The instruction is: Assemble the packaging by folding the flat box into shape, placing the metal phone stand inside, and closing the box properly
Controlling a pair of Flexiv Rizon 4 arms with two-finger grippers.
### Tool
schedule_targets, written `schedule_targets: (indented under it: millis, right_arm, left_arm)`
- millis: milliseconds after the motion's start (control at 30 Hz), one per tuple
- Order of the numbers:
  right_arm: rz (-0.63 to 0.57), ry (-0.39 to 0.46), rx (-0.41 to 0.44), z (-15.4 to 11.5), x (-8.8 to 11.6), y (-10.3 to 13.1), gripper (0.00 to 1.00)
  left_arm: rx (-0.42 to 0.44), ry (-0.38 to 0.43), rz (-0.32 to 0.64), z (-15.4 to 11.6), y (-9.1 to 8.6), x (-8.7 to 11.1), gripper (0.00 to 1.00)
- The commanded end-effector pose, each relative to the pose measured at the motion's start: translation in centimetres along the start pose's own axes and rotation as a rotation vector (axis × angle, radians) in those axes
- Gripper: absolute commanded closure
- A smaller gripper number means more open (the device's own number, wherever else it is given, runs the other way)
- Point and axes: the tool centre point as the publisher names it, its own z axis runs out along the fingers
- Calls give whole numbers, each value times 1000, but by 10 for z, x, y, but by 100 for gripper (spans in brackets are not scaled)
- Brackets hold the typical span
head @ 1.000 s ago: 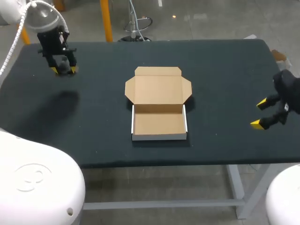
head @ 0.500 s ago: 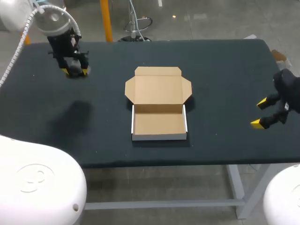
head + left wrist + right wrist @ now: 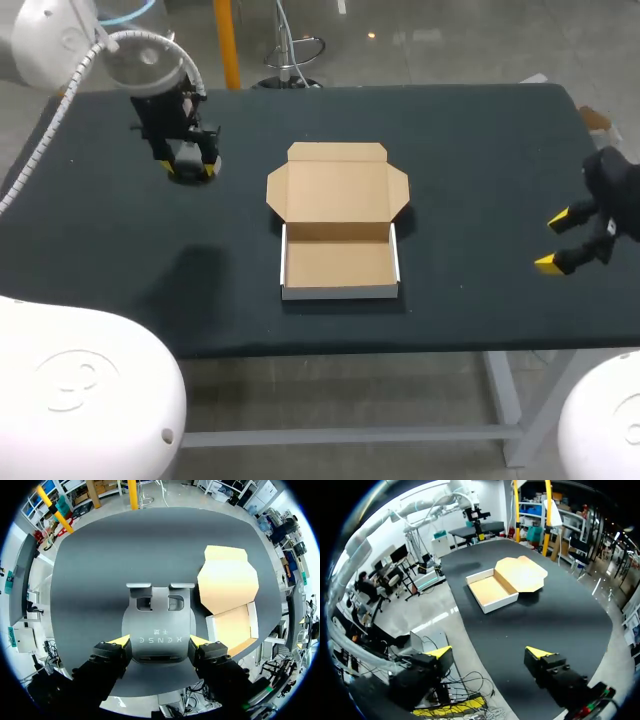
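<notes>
— Dark table point(image 3: 480, 150) fills the head view, so where are its edges relative to the arms?

— Its far edge runs just behind the left arm, and its right edge lies close to the right gripper point(image 3: 560, 240). Broad dark surface separates each gripper from the box point(image 3: 340, 265), which sits at the middle of the table, well apart from every edge.

— How do the tools stand?

— The left gripper point(image 3: 190, 172) hangs over the far left part of the table, beside the box's lid point(image 3: 338, 190) but well apart from it. Its two yellow tips press the metal phone stand point(image 3: 159, 615) from both sides, so it has a firm hold, and the fingers are spread as wide as the plate. The right gripper's fingers are spread wide with nothing between them. In its wrist view one tip sits over the table and the other past the edge.

— And the task's things?

— The stand is a grey metal plate with two hooked lips at its far end and two small cut-outs just below them. It juts out ahead of the fingers, above the table. The box is a shallow tray with white outer walls and a brown cardboard floor. Its lid lies open behind the tray, showing side flaps and a tuck flap along the far edge.
</notes>
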Motion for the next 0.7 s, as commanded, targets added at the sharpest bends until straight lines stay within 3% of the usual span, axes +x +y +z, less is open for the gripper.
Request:
schedule_targets:
  millis: [33,700]
  right_arm:
    - [-1,3,-1,-1,0,0,0]
    - [-1,3,-1,-1,0,0,0]
  left_arm:
    - [62,-47,17,-1,13,21,100]
    - [52,-5,189,8,44,123,100]
